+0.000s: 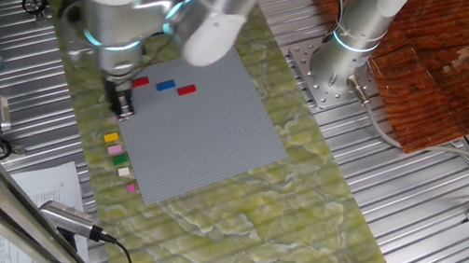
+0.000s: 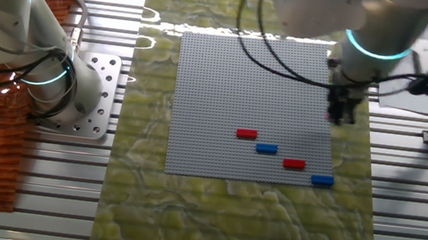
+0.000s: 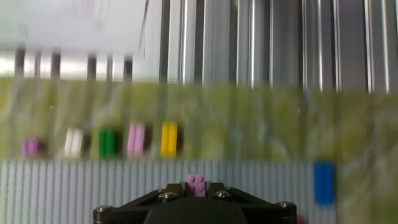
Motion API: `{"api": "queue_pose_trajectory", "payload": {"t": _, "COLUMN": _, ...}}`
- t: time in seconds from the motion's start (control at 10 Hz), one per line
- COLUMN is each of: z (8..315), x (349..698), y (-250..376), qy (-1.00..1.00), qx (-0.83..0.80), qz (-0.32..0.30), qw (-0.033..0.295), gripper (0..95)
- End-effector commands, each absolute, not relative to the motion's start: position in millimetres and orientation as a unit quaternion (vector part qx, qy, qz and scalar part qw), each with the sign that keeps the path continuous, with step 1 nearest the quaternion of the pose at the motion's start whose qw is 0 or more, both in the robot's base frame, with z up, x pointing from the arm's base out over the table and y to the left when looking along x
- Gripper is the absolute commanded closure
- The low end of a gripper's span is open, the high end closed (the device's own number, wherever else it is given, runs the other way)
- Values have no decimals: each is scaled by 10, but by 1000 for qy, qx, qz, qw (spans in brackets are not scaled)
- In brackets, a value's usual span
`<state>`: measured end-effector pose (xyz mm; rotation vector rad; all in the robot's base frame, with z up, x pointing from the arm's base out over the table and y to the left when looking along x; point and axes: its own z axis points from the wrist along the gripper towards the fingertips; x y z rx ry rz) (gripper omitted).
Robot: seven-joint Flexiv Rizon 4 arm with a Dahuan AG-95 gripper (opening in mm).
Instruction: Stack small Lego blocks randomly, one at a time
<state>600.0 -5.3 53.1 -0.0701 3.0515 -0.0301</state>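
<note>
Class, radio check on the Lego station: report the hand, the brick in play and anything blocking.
Hand shut on pink brick, above the grey baseplate edge. Five loose bricks in a row beside the plate, yellow nearest. Nothing blocking.

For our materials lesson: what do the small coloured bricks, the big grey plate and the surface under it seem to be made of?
The small bricks, such as the yellow one, look like moulded plastic: solid colours, studded tops. The grey baseplate seems matt plastic too, evenly dotted with studs. The green mat below has a marbled pattern; it may be printed vinyl or cloth, the pictures leave that open.
</note>
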Motion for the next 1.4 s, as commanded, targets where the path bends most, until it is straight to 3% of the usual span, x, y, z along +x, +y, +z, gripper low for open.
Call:
{"api": "queue_pose_trajectory", "payload": {"t": 0.1, "z": 460, "x": 5706, "y": -61, "qy": 999, "qx": -25, "qz": -9, "qw": 44, "gripper": 950}}
{"api": "queue_pose_trajectory", "payload": {"t": 0.4, "z": 385, "x": 5367, "y": -103, "qy": 999, "qx": -18, "qz": -10, "qw": 36, "gripper": 950}}
{"api": "queue_pose_trajectory", "payload": {"t": 1.2, "z": 382, "x": 5355, "y": -116, "qy": 1000, "qx": -13, "qz": -10, "qw": 21, "gripper": 950}}
{"api": "queue_pose_trajectory", "payload": {"t": 1.4, "z": 382, "x": 5355, "y": -116, "qy": 999, "qx": -19, "qz": -10, "qw": 35, "gripper": 950}}
